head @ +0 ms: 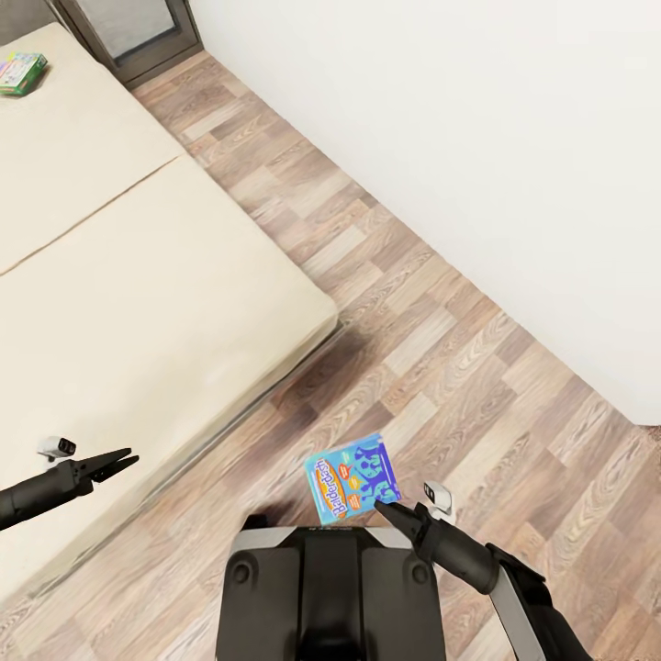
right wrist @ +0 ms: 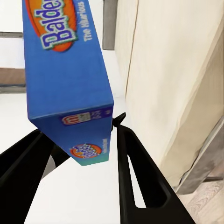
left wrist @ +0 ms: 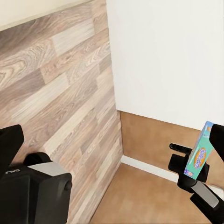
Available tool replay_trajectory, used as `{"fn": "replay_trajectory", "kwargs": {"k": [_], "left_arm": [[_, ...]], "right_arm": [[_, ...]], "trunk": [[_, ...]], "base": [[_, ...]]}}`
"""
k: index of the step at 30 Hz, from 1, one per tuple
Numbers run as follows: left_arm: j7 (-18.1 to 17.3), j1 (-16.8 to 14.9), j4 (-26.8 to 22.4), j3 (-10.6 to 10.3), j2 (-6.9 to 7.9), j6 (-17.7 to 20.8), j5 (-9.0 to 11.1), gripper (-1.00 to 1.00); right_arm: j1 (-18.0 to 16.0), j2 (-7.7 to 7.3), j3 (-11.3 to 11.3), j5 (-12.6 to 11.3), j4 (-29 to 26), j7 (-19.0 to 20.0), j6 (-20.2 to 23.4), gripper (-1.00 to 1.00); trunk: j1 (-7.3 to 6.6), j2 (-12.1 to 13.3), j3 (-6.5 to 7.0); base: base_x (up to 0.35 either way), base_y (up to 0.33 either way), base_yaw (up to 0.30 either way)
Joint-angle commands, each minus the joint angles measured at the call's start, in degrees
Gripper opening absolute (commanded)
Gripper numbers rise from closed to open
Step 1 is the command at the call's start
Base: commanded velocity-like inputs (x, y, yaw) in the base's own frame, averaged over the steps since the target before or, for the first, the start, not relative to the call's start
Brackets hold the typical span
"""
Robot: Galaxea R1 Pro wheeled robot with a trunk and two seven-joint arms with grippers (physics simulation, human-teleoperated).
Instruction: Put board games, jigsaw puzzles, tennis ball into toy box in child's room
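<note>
Right tool is grasping one blue board game, left tool looks released, another game waits on the bed, so lots is left

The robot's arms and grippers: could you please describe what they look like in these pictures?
Both arms are matte black tubes that taper toward the wrist. Each gripper, the left gripper and the right gripper, has two slim, pointed black fingers. A small white camera module with dark lenses sits near each wrist. The right arm has a light grey strip along its lower section. No loose cables show.
</note>
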Motion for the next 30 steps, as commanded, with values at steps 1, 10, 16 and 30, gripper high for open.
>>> {"fn": "replay_trajectory", "kwargs": {"k": [1, 10, 16, 30], "left_arm": [[-0.2, 0.0, 0.0, 0.0, 0.01, 0.6, 0.0, 1.00], [-0.2, 0.0, 0.0, 0.0, 0.01, 0.6, 0.0, 1.00], [-0.3, 0.0, 0.0, 0.0, -0.01, 0.6, 0.0, 1.00], [-0.2, 0.0, -0.1, 0.0, -0.01, 0.6, 0.0, 1.00]], "right_arm": [[0.0, -0.01, 0.0, -0.2, 0.0, 0.1, 0.6, -1.00], [0.0, -0.01, 0.0, -0.2, 0.0, 0.1, 0.6, -1.00], [0.0, -0.01, 0.0, -0.2, 0.0, 0.2, 0.6, -1.00], [0.0, -0.01, 0.0, -0.2, -0.1, 0.2, 0.6, -1.00]], "trunk": [[0.04, -0.1, 0.04], [0.04, -0.1, 0.84], [0.04, -0.1, 1.37], [0.04, -0.1, 2.62]], "base": [[0.000, 0.000, -0.150], [0.000, 0.000, -0.150], [0.000, 0.000, -0.150], [0.000, 0.000, -0.150]]}}
